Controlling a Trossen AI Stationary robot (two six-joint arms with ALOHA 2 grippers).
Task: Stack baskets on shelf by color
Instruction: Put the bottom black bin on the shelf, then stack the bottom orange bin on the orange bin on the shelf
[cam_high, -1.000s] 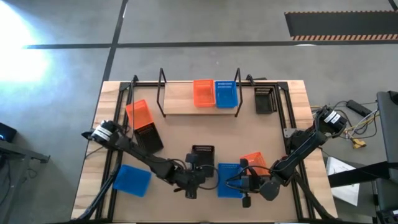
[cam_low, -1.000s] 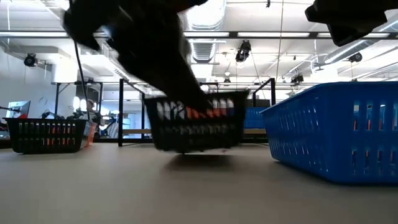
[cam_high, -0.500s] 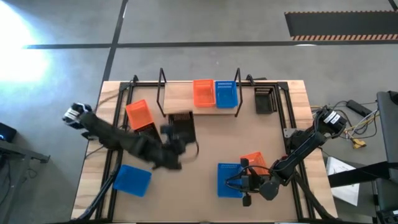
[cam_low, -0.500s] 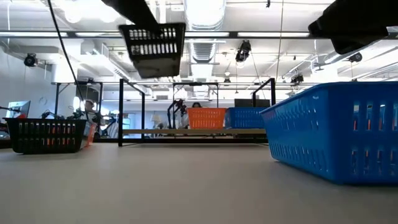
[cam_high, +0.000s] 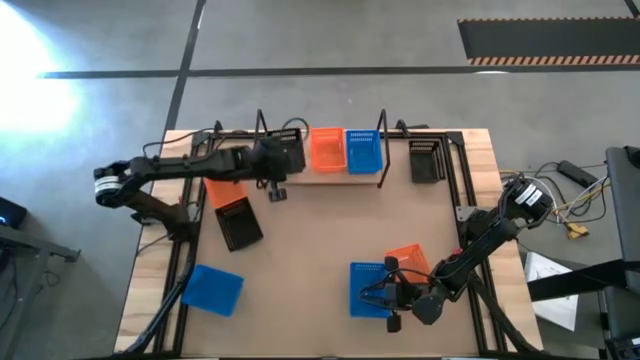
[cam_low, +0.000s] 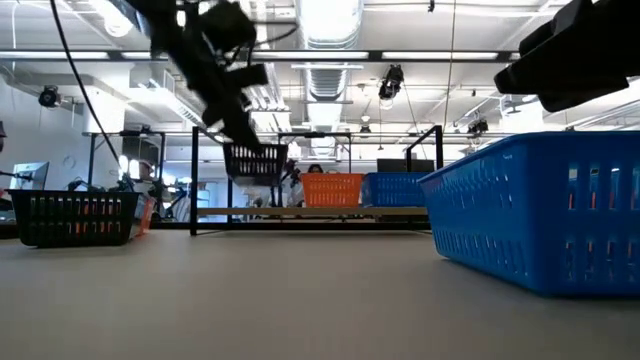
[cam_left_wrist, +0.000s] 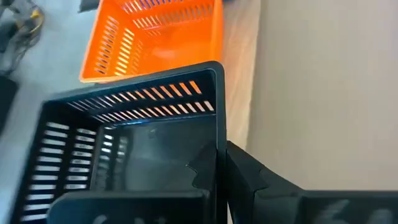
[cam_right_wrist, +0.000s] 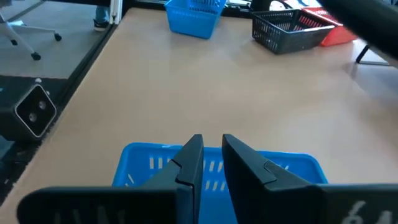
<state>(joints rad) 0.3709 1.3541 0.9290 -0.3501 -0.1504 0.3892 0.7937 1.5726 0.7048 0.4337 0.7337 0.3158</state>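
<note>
Gripping black basket (cam_high: 288, 157) by rim, left gripper (cam_high: 274, 172) clamped shut, basket above shelf (cam_high: 290, 172) left end beside orange basket (cam_high: 326, 149), long axis across plank. Right gripper (cam_high: 388, 296) narrowly open over blue basket (cam_high: 368, 287), empty.

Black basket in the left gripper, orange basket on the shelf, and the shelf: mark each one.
black basket (cam_left_wrist: 137, 155): left wrist view, on its floor.
orange basket (cam_high: 325, 150): high view, on its inside.
shelf (cam_high: 300, 172): high view, on the bare plank near its front edge.
</note>
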